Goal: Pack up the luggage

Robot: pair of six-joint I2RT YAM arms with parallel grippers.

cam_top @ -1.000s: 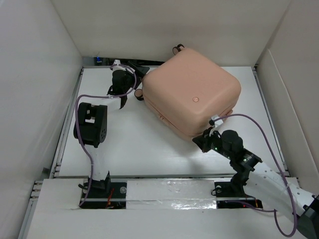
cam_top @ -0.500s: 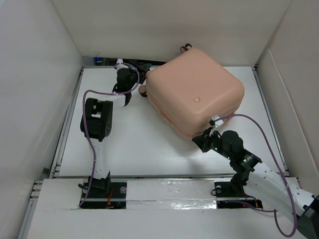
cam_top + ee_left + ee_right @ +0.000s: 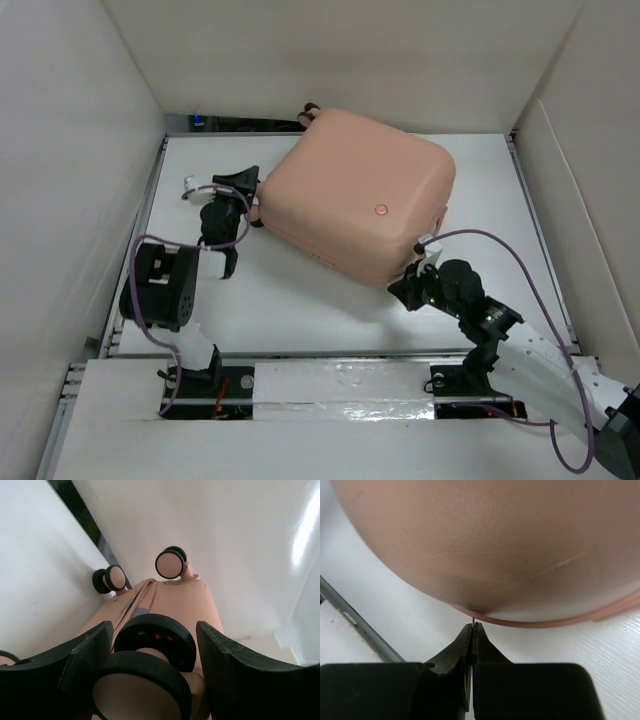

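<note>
The luggage [image 3: 355, 195] lies closed and flat on the white tabletop [image 3: 290, 300], in the upper middle of the overhead frame. It is turned so that one corner points left and another lower right. It sits between the two arms, each at a corner.

The left gripper [image 3: 152, 635] meets the left corner, its jaws half apart around a wheel [image 3: 142, 695], which looks gripped on both sides. The far wheels [image 3: 170, 564] run away along the same edge, towards the top of that view.

The right gripper [image 3: 472, 630] has its jaws pressed together, tips at the seam [image 3: 530, 622] under the lower-right corner. I cannot tell whether they pinch anything.

Packing needs the shell opened, so the seam's position matters most. The walls [image 3: 80, 150] stand close, and the tabletop looks smooth, so the case may slide.
</note>
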